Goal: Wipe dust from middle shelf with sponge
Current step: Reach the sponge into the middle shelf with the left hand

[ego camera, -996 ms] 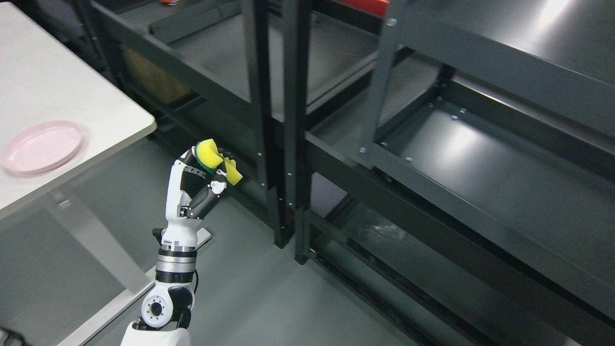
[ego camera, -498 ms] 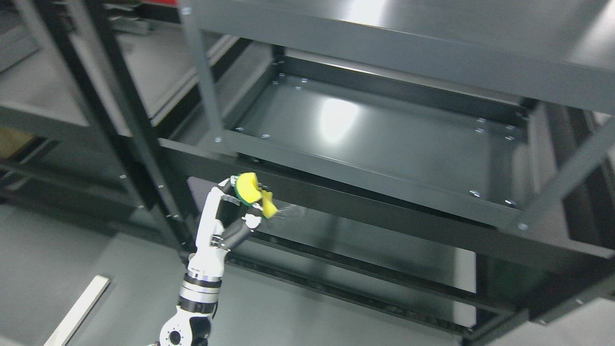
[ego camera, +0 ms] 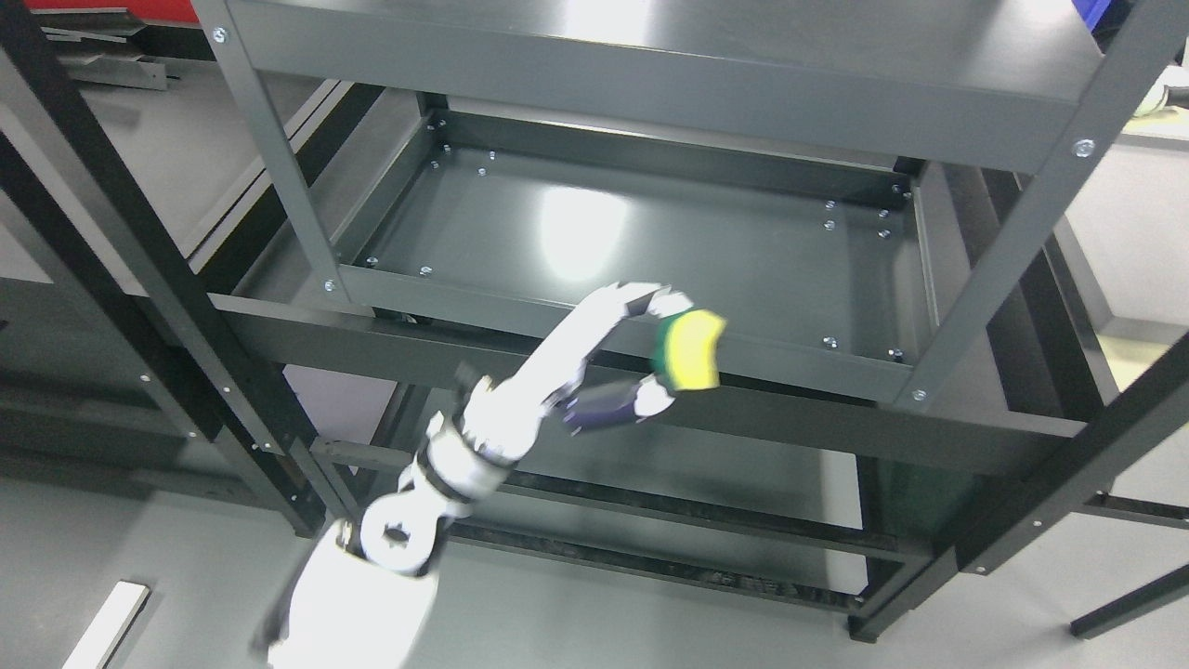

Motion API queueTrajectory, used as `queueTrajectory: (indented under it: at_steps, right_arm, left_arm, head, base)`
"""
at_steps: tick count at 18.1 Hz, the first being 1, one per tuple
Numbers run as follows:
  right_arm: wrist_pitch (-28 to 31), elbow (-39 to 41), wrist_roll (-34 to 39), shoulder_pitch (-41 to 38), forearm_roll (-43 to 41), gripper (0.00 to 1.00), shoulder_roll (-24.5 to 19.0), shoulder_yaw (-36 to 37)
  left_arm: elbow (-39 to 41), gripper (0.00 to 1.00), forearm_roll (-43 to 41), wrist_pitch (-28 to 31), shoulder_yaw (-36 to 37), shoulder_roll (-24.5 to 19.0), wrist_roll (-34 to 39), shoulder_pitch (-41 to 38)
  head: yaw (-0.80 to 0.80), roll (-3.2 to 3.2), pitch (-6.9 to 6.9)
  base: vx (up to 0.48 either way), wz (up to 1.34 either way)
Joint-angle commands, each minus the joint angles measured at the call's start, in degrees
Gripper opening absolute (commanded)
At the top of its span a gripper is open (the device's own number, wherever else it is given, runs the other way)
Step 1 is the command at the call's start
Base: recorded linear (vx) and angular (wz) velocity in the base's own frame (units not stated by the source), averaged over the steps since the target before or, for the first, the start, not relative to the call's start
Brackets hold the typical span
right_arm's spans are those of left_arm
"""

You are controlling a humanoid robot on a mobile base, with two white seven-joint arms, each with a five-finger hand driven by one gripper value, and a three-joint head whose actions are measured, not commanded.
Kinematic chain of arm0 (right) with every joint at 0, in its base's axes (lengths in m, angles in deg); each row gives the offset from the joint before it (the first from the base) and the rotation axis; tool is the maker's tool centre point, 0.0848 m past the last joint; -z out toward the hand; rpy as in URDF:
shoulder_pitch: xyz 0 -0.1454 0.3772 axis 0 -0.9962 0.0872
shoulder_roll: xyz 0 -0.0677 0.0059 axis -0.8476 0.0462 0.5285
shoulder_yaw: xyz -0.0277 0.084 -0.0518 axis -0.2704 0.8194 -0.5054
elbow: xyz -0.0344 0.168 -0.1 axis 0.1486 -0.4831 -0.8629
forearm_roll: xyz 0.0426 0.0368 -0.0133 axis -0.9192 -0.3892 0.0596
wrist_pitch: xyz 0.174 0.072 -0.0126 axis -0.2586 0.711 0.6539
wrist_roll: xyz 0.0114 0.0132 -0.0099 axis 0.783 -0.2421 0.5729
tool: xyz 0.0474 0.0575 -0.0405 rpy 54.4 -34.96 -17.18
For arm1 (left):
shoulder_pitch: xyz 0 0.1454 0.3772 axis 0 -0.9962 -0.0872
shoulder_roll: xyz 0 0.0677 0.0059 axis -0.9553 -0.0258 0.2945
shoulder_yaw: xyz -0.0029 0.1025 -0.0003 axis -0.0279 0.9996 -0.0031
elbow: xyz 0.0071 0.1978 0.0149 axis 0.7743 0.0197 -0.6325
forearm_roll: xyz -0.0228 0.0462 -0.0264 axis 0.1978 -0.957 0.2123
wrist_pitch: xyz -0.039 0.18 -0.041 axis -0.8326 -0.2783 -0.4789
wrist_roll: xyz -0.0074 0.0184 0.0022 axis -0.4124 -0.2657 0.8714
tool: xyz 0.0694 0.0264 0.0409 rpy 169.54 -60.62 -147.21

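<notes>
My left hand (ego camera: 661,348) is shut on a yellow sponge with a green scrub side (ego camera: 689,349). It holds the sponge just in front of the front rail of the dark grey metal middle shelf (ego camera: 650,232), slightly right of the rail's middle. The arm reaches up from the lower left and looks blurred. The shelf surface is bare and shiny, with a light glare near its middle. The right arm is out of view.
The upper shelf (ego camera: 650,56) overhangs the middle shelf. Upright posts stand at the left (ego camera: 279,167) and right (ego camera: 1012,232) front corners. A second black rack (ego camera: 111,232) stands to the left. A lower shelf rail (ego camera: 706,530) lies below.
The camera has swung right, from the table and plate to face the rack. My left hand has moved up and right with the sponge, to the middle shelf's front rail.
</notes>
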Motion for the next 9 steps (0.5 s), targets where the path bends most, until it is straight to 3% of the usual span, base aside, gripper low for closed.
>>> queueTrajectory:
  at_steps: [1, 5, 9]
  right_arm:
    - [0.0, 1.0, 0.0, 0.0, 0.0, 1.00, 1.0, 0.0]
    - [0.0, 1.0, 0.0, 0.0, 0.0, 1.00, 1.0, 0.0]
    - [0.0, 1.0, 0.0, 0.0, 0.0, 1.00, 1.0, 0.0]
  left_arm:
    - [2.6, 0.00, -15.4, 0.0, 5.2, -1.0, -2.1, 26.8]
    - [1.3, 0.00, -23.4, -0.4, 5.2, -1.0, -6.8, 38.1]
    - [-1.5, 0.00, -29.7, -2.3, 5.0, -1.0, -7.1, 37.7]
  head:
    - [0.00, 0.00, 0.00]
    - [0.00, 0.00, 0.00]
    - [0.00, 0.00, 0.00]
  base:
    - [0.011, 0.04]
    - [0.006, 0.12]
    - [0.017, 0.02]
